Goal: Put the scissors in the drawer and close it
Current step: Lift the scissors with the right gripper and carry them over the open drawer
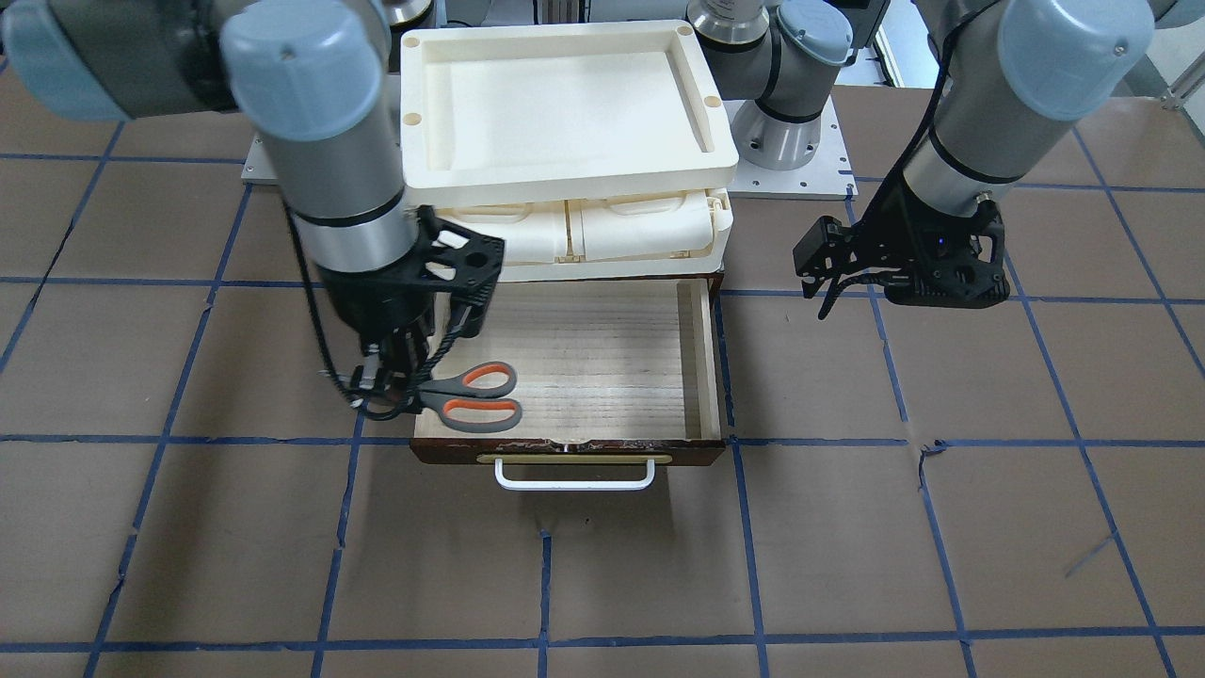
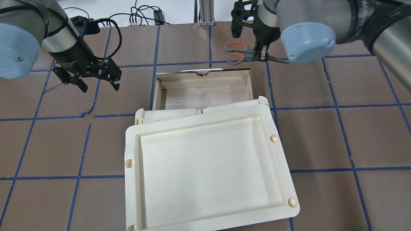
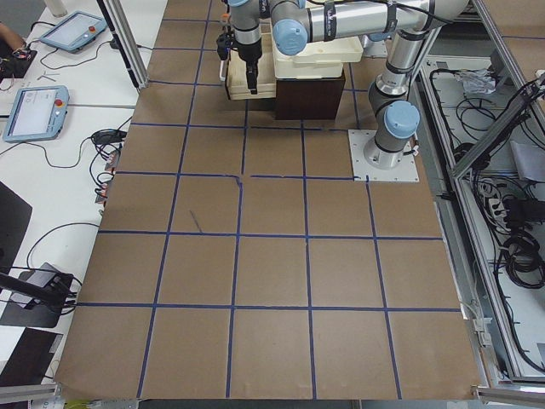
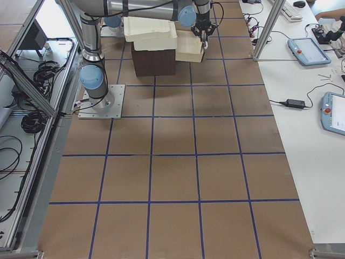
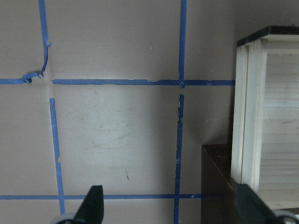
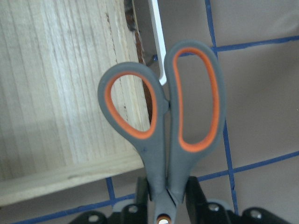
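Right jaws clamped on scissors near pivot, handles over front corner of open drawer; left jaws apart.

No readable text, brand or number is showing anywhere. The brass plate on the drawer front is showing no legible marking. Pendant screens are showing too small to read.

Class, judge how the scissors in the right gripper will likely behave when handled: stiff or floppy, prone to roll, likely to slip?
Probably stiff: the scissors jut sideways from the right gripper without sagging. Unlikely to roll, since they look flat. They might pivot in the grasp, because the fingers pinch them only near the joint.
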`<state>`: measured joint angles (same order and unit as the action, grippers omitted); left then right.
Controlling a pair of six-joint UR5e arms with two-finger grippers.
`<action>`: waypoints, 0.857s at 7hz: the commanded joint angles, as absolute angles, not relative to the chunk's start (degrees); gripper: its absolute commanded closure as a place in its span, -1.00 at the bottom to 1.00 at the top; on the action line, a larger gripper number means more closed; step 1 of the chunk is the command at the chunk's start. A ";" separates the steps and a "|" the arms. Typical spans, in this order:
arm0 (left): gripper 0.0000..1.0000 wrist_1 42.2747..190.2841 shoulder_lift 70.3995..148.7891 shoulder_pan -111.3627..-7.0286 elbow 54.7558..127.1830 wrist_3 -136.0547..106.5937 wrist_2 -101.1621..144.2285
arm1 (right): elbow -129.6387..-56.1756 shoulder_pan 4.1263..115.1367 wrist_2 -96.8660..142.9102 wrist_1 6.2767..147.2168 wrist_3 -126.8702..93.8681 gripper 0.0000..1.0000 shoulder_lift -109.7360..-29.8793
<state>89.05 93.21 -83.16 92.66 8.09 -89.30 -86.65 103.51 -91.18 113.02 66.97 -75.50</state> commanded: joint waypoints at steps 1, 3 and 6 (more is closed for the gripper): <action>-1.00 95.24 92.55 -82.62 88.97 2.60 -89.04 | -85.44 110.89 -93.24 111.98 57.78 0.99 -72.97; -1.00 95.36 92.55 -83.40 89.19 2.38 -89.20 | -83.42 114.33 -94.83 111.97 54.95 0.99 -68.31; -1.00 95.28 92.20 -83.23 89.91 2.64 -89.21 | -83.41 115.48 -94.13 112.59 55.46 0.99 -66.19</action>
<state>95.58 92.23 -83.27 89.55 2.57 -89.27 -83.41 115.02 -94.39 112.46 55.39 -66.98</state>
